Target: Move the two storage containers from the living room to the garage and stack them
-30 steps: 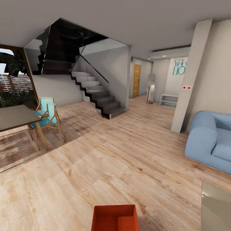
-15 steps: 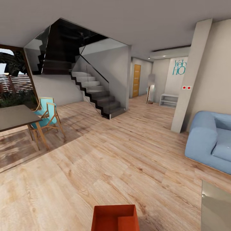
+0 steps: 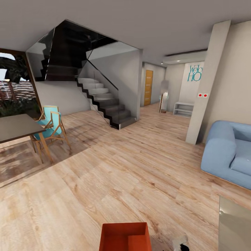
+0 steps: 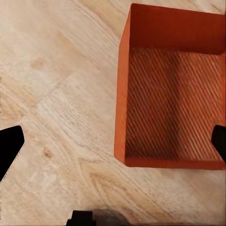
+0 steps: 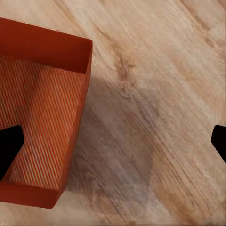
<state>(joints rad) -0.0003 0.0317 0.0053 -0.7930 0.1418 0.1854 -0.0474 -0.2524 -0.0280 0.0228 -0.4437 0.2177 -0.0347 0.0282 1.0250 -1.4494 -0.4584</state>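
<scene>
One orange-red storage container (image 3: 125, 237) sits open-topped on the light wood plank floor of the living room, at the bottom middle of the head view. In the left wrist view the container (image 4: 174, 94) lies below my left gripper (image 4: 114, 143), whose dark fingertips (image 4: 9, 146) stand wide apart, open and empty. In the right wrist view the container (image 5: 37, 108) shows its ribbed bottom, and my right gripper (image 5: 115, 143) hangs open over its one side wall and the bare floor beside it. Neither gripper touches it.
A blue sofa (image 3: 226, 153) stands at the right, with the corner of a glossy grey low table (image 3: 235, 226) in front of it. A dark dining table (image 3: 15, 127) and a teal chair (image 3: 50, 125) are at the left. Behind are a staircase (image 3: 104, 101), a pillar (image 3: 205, 87) and a hallway with a wooden door (image 3: 148, 87).
A small white and black part of my right arm has come into the head view's bottom edge, right of the container. The room and the container have not shifted.
</scene>
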